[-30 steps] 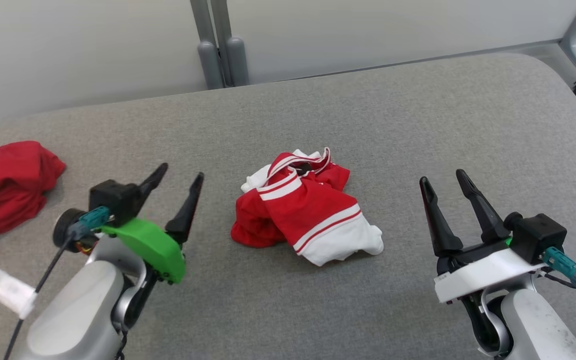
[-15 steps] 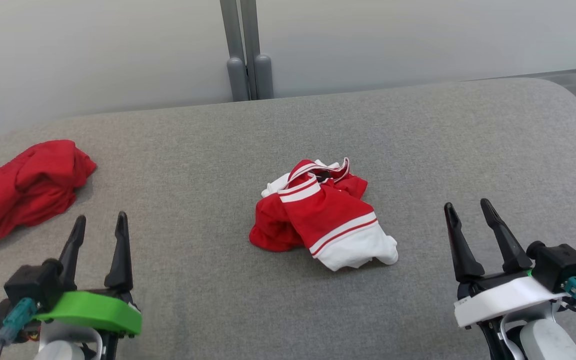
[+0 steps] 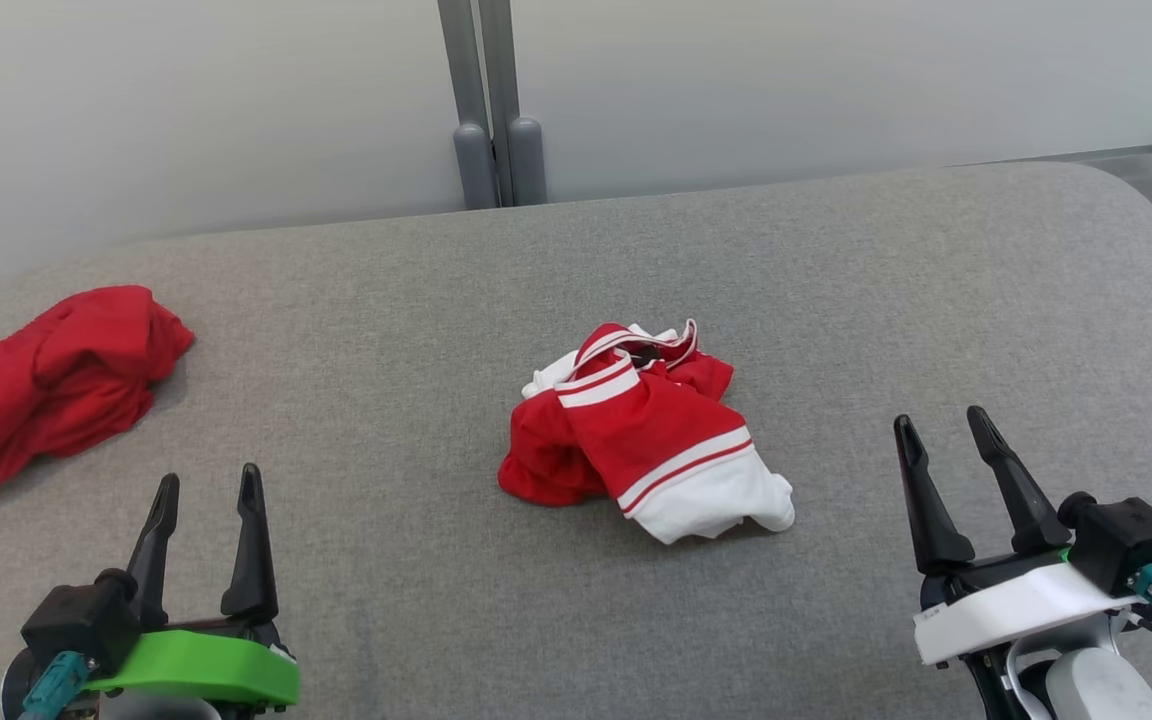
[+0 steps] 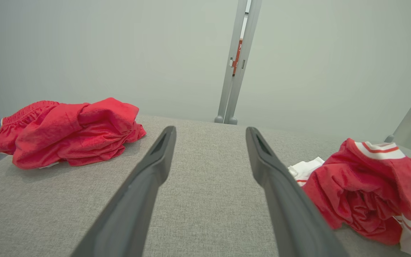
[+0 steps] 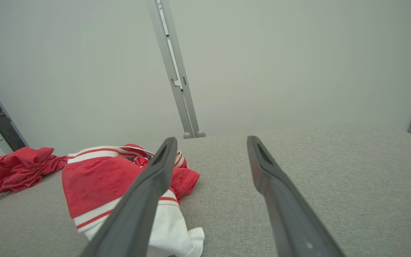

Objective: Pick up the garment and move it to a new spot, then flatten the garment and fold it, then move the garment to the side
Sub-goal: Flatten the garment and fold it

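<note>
a grey fabric-covered table (image 3: 836, 300) spreads out ahead of both grippers, with a pale wall (image 3: 186, 100) beyond its far edge. the red-and-white garment (image 3: 641, 430) lies crumpled on the table between the two grippers and a little ahead of their fingertips. it is to the right of the left gripper (image 3: 210, 476) and to the left of the right gripper (image 3: 939, 416), touching neither. a plain red garment (image 3: 56, 380) sits bunched ahead and to the left of the left gripper, well apart from the red-and-white garment. both grippers are spread wide and empty, fingers pointing toward the wall. a pair of grey posts (image 3: 491, 100) stands at the wall, ahead between the grippers.
</note>
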Motion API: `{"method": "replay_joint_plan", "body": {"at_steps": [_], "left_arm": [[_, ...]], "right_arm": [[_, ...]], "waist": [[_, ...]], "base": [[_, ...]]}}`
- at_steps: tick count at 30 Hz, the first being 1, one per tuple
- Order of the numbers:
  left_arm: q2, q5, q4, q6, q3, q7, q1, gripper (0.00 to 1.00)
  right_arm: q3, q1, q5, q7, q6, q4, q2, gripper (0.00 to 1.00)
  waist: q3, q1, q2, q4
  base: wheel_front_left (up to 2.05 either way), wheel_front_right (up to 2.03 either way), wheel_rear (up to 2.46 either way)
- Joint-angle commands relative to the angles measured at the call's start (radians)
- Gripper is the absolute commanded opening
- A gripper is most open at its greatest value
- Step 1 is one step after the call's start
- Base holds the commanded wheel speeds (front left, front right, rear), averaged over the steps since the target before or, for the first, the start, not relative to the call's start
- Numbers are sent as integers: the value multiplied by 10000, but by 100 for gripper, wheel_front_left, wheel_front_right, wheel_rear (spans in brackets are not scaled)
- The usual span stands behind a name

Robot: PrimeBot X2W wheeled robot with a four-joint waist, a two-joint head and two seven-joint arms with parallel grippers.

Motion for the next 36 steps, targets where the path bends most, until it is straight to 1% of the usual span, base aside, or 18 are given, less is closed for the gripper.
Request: {"method": "replay_joint_plan", "body": {"at_steps": [1, 6, 10, 14, 16, 18, 21, 24, 28, 29, 30, 32, 33, 36], "left_arm": [[-74, 154, 34, -94, 140, 0, 71, 100], [-400, 509, -176, -359, 657, -1, 107, 100], [-623, 811, -208, -589, 965, -1, 97, 100], [-801, 996, -244, -771, 1230, -1, -72, 100], [-909, 1138, -253, -840, 1287, 0, -110, 100], [-953, 1202, -236, -909, 1377, -1, -156, 100], [-1124, 1301, -239, -1016, 1401, -1, -213, 100], [-1231, 1389, -182, -1117, 1426, -1, -274, 100], [-1355, 1452, -131, -1220, 1522, -1, -352, 100], [-1377, 1467, -111, -1226, 1541, -1, -353, 100], [-1403, 1486, -89, -1249, 1589, -1, -373, 100], [-1456, 1539, -54, -1303, 1645, -1, -420, 100], [-1477, 1545, -34, -1301, 1667, -1, -434, 100], [-1515, 1538, 53, -1348, 1745, -1, -426, 100]], "right_arm": [[9, -86, 8, -28, -3, 1, -15, 100], [152, -236, -9, -28, -1, 88, 116, 100], [1107, -548, -18, 9, -1, 184, 217, 100], [2230, -1047, 64, 618, -1, 487, 342, 100], [2697, -1210, 55, 1147, -3, 713, 445, 100], [2903, -1352, 28, 1622, -3, 921, 551, 100], [2950, -1520, -183, 2376, -3, 1321, 730, 100], [2379, -1685, -927, 3030, -5, 1904, 861, 100], [1834, -1848, -1740, 3579, -3, 2447, 1119, 100], [1746, -1893, -1844, 3663, -3, 2526, 1129, 93], [1698, -1929, -1975, 3758, -3, 2645, 1132, 50], [1618, -2000, -2126, 3801, -5, 2771, 1143, 24], [1603, -2034, -2168, 3778, -5, 2792, 1153, 0], [1781, -2065, -2116, 3732, -5, 2845, 1177, 0]], "waist": [[3, 1, 0, 23], [22, 1, 0, 108], [70, 1, 0, 355], [84, 1, 0, 761], [92, 1, 0, 1030], [122, 1, 0, 1229], [198, 1, 0, 1494], [294, 1, 0, 1751], [430, 1, 0, 1992], [461, 1, 0, 2031], [482, 1, 0, 2059], [507, 1, 0, 2092], [517, 1, 0, 2093], [527, 1, 0, 2031]], "base": [[0, 0, 0], [0, 0, 0], [0, 0, 0], [0, 0, 0], [0, 0, 0], [0, 0, 0], [0, 0, 0], [0, 0, 0], [0, 0, 0], [0, 0, 0], [0, 0, 0], [0, 0, 0], [0, 0, 0], [0, 0, 0]]}}
